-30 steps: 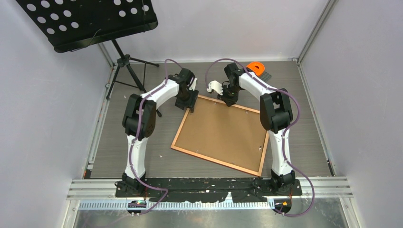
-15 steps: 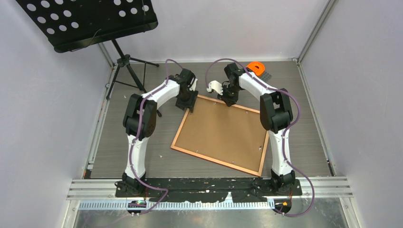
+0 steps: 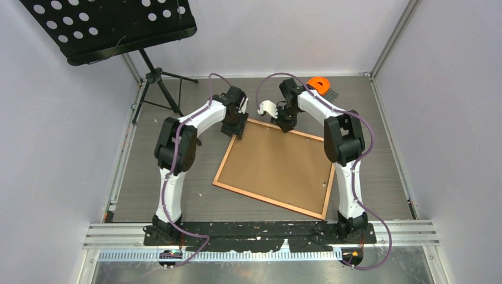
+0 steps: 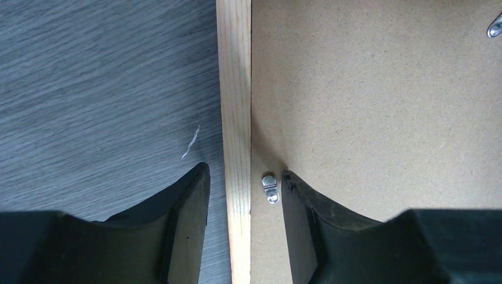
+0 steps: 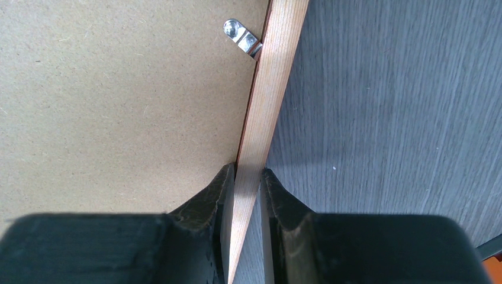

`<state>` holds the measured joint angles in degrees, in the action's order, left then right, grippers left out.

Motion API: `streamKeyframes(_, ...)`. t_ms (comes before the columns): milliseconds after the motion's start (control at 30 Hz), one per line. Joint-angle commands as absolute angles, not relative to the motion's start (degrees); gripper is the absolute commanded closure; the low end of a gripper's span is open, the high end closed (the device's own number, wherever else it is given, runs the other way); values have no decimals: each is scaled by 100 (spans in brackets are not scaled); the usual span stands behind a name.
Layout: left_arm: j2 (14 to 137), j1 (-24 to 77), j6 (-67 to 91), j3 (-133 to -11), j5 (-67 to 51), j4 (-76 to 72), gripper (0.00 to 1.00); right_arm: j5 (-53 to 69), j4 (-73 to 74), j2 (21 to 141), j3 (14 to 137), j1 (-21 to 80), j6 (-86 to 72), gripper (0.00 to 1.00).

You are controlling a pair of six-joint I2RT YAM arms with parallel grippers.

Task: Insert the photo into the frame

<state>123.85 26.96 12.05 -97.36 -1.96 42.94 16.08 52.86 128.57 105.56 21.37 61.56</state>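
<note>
On my left wrist camera the left gripper (image 4: 245,174) stands about half open, straddling the pale wooden border of the frame (image 4: 235,89) without clamping it. One finger (image 4: 183,225) sits over the grey table (image 4: 100,89), with a sliver of tabletop showing between it and the wood. The other finger (image 4: 311,222) is over the brown backing board (image 4: 379,118), its tip just beside a small silver turn clip (image 4: 270,188) that lies against the border's inner edge. On the right wrist camera the right gripper (image 5: 247,171) is nearly closed, and both fingers press against the same thin border from either side, so it has hold of the frame's edge. A second silver clip (image 5: 243,36) sits further along that edge, near the top of the view, bridging board and wood. From the overhead camera, the frame lies flat and face down in the middle of the table, turned at a slant, with the backing board filling it. My left arm comes down at the frame's upper left corner and my right arm on its upper edge just to the right of that. Beyond the right arm, an orange round object (image 3: 319,83) rests near the table's far edge. A black perforated music stand (image 3: 112,26) fills the upper left of the view.
</note>
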Motion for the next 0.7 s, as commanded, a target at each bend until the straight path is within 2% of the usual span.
streamKeyframes(0,12355,2732,1257,-9775,-52,4115,53,1697,5338,12833,10354,2201,6238,94)
streamKeyframes(667,12041,2733,1213,-9297,-51,3968,51,1659,5333,12846,10359,2206,6218,94)
